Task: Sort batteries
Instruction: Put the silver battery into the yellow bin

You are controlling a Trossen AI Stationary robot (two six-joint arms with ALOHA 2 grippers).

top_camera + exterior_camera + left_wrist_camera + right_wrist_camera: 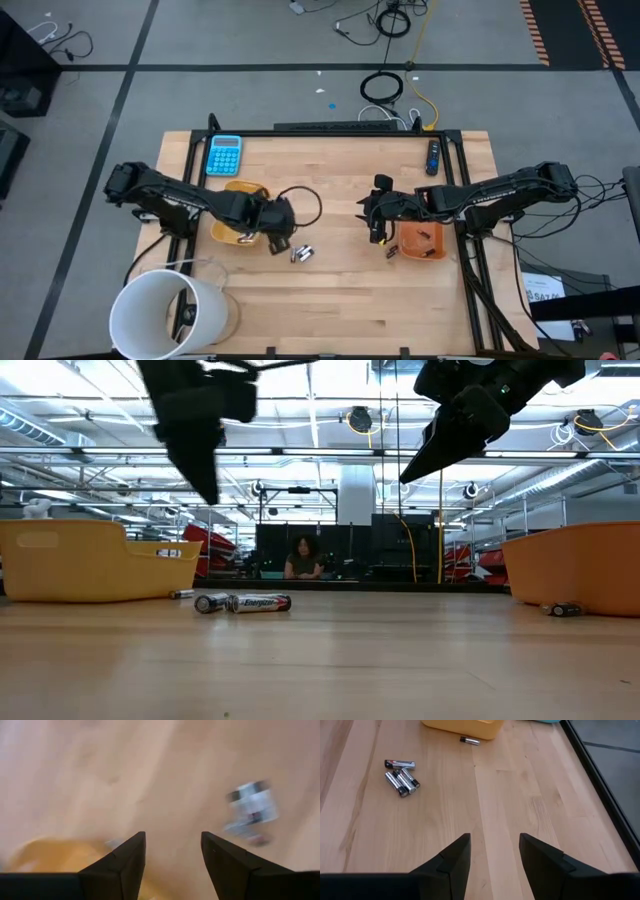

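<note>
The left gripper (283,222) hangs above the pale wooden table (340,300) just beside the yellow plastic tray (240,190). Its 2 dark fingers (125,865) stand parted with nothing between them, so it is released and holds nothing. That spot, at the tray's rim and near the loose pile, suits a drop into the tray or a reach for the next piece; which of the 2 it is cannot be told.

A small cluster of silvery-grey cylindrical batteries (302,254) lies on the bare wood, near the left gripper on the side away from the yellow tray; the right wrist view shows 4 of them lying together (400,776). 1 small dark battery (469,740) lies alone just beside the yellow tray's wall. Another small dark battery (562,609) rests on the wood just beside the orange plastic tray (420,240) on the right side, outside it. These loose pieces suggest the sorting is not finished.

The right gripper (379,222) hovers off the table near the orange tray, its fingers (451,865) also spread and empty, apparently waiting.

A blue calculator (224,155) sits at the far edge of the table behind the yellow tray, and a large white bucket (165,313) stands at the near left corner. In the low view a person (303,558) sits in the room beyond the table.
</note>
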